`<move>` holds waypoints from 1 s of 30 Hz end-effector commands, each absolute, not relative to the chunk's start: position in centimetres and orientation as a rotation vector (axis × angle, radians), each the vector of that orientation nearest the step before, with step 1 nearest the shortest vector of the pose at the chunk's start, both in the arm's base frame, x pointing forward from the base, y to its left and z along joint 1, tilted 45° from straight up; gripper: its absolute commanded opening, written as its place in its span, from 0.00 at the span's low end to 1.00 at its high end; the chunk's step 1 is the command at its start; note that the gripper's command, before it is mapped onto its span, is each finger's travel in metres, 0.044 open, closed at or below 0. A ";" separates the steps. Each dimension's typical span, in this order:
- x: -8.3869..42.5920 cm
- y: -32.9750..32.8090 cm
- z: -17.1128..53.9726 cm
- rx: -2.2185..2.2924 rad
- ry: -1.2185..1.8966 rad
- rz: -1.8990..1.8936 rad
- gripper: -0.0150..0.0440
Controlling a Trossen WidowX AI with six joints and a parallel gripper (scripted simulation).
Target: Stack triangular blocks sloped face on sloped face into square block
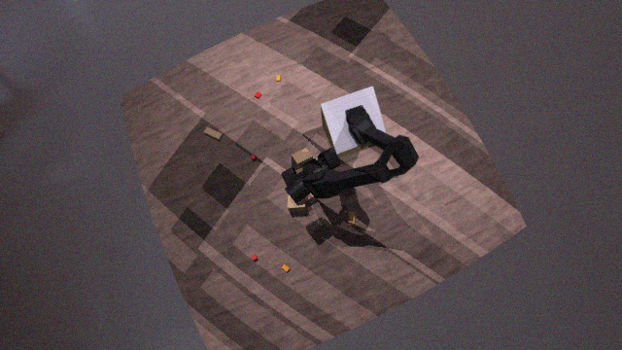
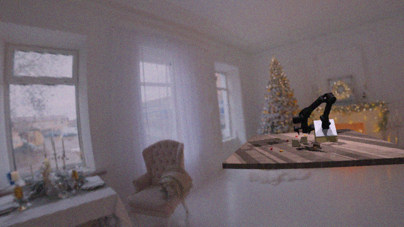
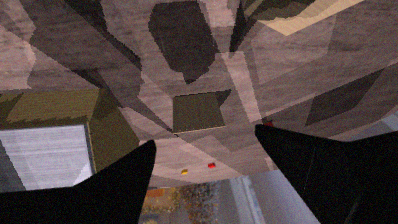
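One tan triangular block [image 1: 302, 158] [image 2: 303, 139] [image 3: 198, 113] stands on the table near the white-topped box. In the wrist view a dark face of it shows between and beyond the fingertips. The other tan block [image 1: 296, 208] [image 2: 295, 143] stands apart from it. It is partly under the hand in the top view and cut off at the upper right of the wrist view [image 3: 310, 19]. Which way the sloped faces point is too unclear to tell. My gripper [image 2: 303, 132] [image 3: 206, 136] is wide open and empty, above the blocks; the arm covers part of both in the top view.
The white-topped box [image 1: 335, 123] [image 2: 319, 126] [image 3: 47, 150] stands beside the near block, under the arm's base. A flat tan piece [image 1: 213, 133] lies to the left, an orange piece [image 1: 352, 219] in the arm's shadow. Small red [image 1: 258, 95] and yellow [image 1: 278, 78] pieces lie scattered.
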State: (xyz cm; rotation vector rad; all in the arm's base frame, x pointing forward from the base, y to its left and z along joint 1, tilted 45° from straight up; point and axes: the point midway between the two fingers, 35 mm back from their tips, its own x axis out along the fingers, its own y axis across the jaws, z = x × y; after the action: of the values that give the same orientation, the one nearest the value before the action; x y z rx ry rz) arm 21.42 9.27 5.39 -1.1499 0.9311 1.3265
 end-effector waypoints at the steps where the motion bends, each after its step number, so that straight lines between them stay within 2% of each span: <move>1: 21.5 9.4 4.6 -1.151 0.941 1.323 1.00; 30: 21.8 10.4 0.0 -1.150 0.941 1.324 1.00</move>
State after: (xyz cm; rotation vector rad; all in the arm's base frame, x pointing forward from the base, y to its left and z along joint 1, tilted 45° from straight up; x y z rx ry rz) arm 21.92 10.41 0.66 -1.1491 0.9317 1.3274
